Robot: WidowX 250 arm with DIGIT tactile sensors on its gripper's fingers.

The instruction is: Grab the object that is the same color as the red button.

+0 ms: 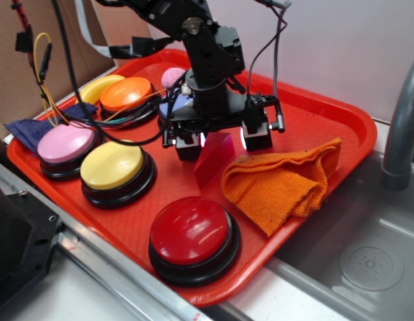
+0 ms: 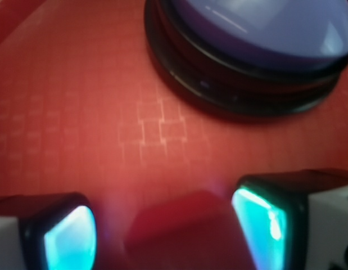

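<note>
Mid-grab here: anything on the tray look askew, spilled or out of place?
Nothing spilled or damaged. The orange cloth lies crumpled beside the red wedge block, close to one end effector finger, and could snag. Loose cables trail over the orange button.

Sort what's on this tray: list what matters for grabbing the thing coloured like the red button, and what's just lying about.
Belongs to the job:
red wedge block, between the open fingers
red button, the colour reference
gripper

Just lying about:
orange cloth
yellow button
pink button
orange button
purple button
blue cloth
red tray
</note>
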